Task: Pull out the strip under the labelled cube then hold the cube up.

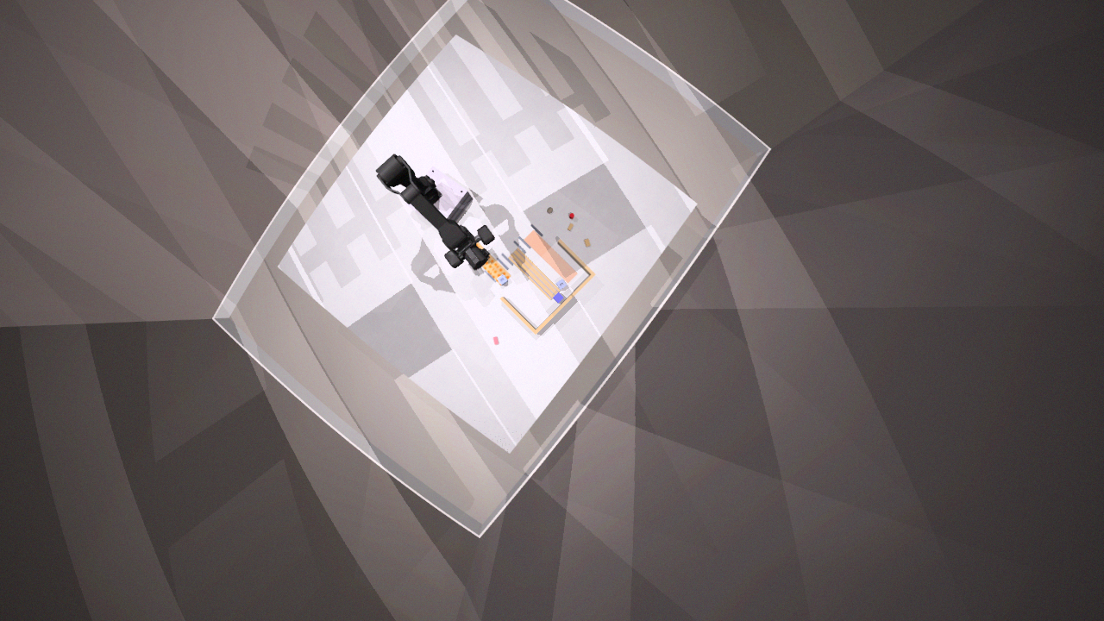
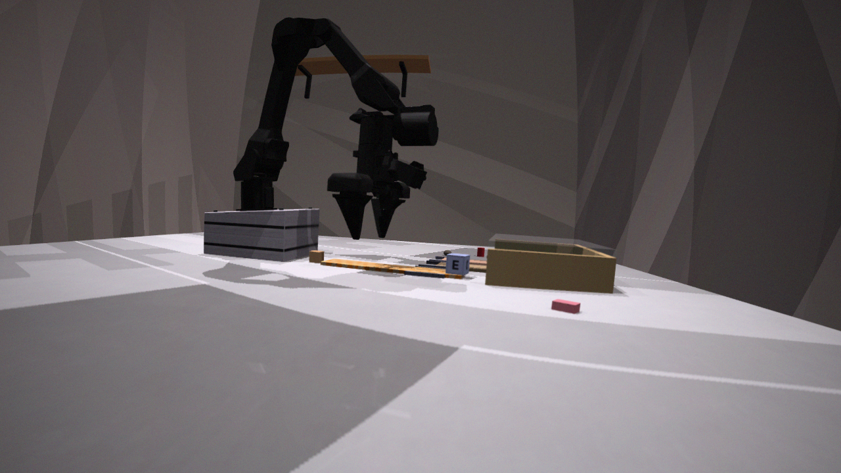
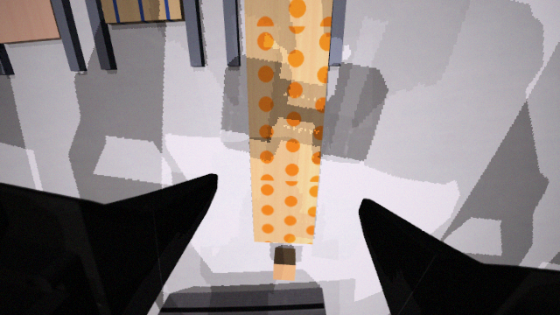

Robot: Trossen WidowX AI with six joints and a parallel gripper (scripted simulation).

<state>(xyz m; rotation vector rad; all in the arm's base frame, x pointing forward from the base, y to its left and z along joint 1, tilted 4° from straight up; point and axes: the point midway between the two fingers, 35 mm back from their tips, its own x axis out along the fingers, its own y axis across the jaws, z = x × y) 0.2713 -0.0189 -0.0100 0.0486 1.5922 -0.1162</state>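
Note:
The labelled cube is pale blue with a dark E and sits on the far end of the orange-dotted strip, outside the box. A small tan block is at the strip's near end. My gripper is open and empty, above the strip's near part, with one finger to each side of it in the wrist view. The cube is out of the wrist view.
A tan-walled box stands beyond the cube. A striped strip and a pink strip lie alongside, between dark rails. Another pale cube and a blue cube are inside the box. A red block lies outside.

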